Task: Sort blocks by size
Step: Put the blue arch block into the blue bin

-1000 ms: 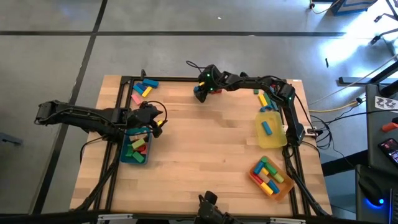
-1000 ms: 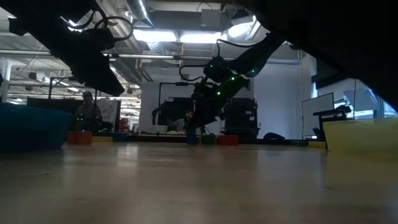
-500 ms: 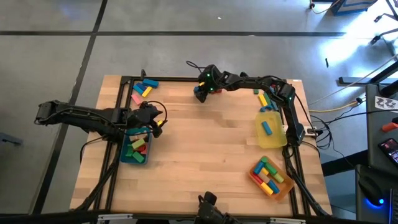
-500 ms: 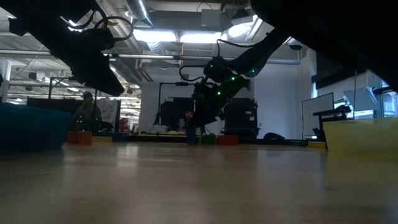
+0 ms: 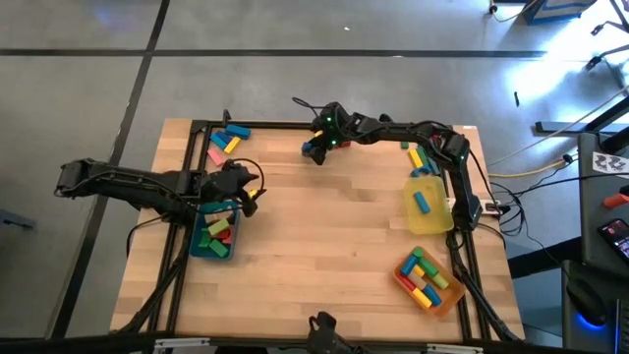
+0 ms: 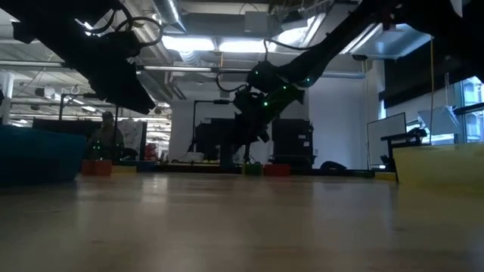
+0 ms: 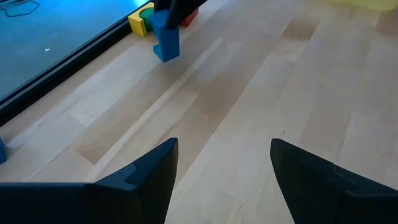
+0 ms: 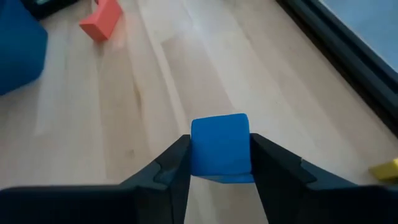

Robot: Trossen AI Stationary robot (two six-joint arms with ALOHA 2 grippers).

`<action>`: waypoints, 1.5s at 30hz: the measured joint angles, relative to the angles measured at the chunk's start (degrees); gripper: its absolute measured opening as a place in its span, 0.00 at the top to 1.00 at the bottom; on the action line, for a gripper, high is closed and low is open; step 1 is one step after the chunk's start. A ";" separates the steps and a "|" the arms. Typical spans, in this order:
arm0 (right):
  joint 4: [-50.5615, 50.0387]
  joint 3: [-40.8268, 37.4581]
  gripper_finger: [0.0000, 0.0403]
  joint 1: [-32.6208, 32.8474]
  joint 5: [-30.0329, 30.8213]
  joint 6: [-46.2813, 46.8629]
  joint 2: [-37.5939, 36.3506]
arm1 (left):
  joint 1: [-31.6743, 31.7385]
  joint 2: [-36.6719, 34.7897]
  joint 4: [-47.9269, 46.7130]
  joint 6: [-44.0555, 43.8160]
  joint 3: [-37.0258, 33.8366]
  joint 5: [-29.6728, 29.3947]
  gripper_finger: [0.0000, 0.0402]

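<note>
- While the left gripper (image 5: 239, 197) hung over the teal tray (image 5: 197, 244) near the table's left edge, its fingers stood wide apart, holding nothing.
- Farther back, the right gripper (image 8: 219, 163) pinched a plain blue block (image 8: 220, 145), square-faced and smooth, above the table's rear edge.

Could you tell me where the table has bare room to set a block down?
The wide wooden middle of the table, between the teal tray and the yellow tray, is bare. It is crowded along the far edge, where the right gripper holds a blue block.
</note>
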 joint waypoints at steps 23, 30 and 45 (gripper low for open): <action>9.88 3.86 0.63 18.09 3.79 -2.00 -1.88 | 0.02 -11.89 -6.60 0.54 4.52 -0.08 0.40; 19.76 3.91 0.63 22.87 5.60 -2.03 1.20 | 0.08 -16.16 -1.73 3.69 4.52 -1.07 0.40; 37.21 14.45 0.63 28.17 4.96 -2.33 15.40 | 0.12 -17.57 0.61 4.92 4.52 -1.11 0.40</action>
